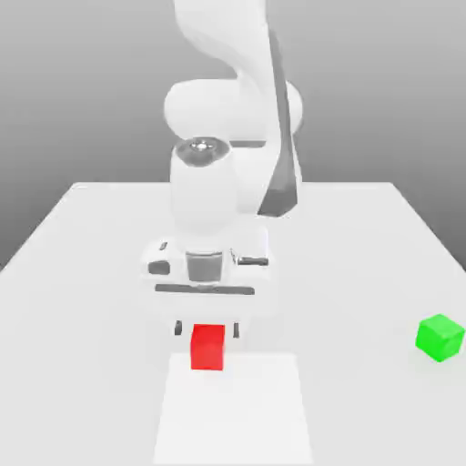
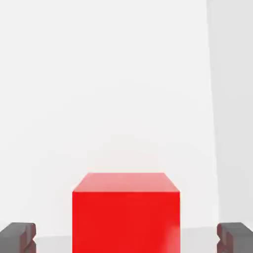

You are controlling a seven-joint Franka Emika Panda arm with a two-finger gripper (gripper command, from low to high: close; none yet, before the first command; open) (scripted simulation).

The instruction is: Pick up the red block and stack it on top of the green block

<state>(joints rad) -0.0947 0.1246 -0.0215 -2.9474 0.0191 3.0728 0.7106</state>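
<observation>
A: What is the exterior view showing?

B: The white arm (image 1: 227, 164) is bending down over the white worktop (image 1: 364, 237). Its gripper (image 1: 207, 329) is pointing downward and is hanging just above the red block (image 1: 207, 347). The red block is sitting on the worktop, near the front edge, a little toward the exterior view's left of the middle. Two dark fingertips (image 1: 179, 329) are showing at the two upper sides of the block.

A: And the green block?

B: The green block (image 1: 440, 338) is resting on the worktop far toward the exterior view's right, well apart from the red block and from the gripper. It is lying turned a little, so one corner is facing the camera.

A: What is the hand view giving?

B: The red block (image 2: 126, 215) is standing between the two dark fingertips (image 2: 17, 237). One fingertip is on each side, and a clear gap of worktop (image 2: 123, 89) is showing between each fingertip and the block.

A: So how are the jaws standing?

B: The jaws are spread wide. They are not touching the red block and are pinching nothing.
</observation>
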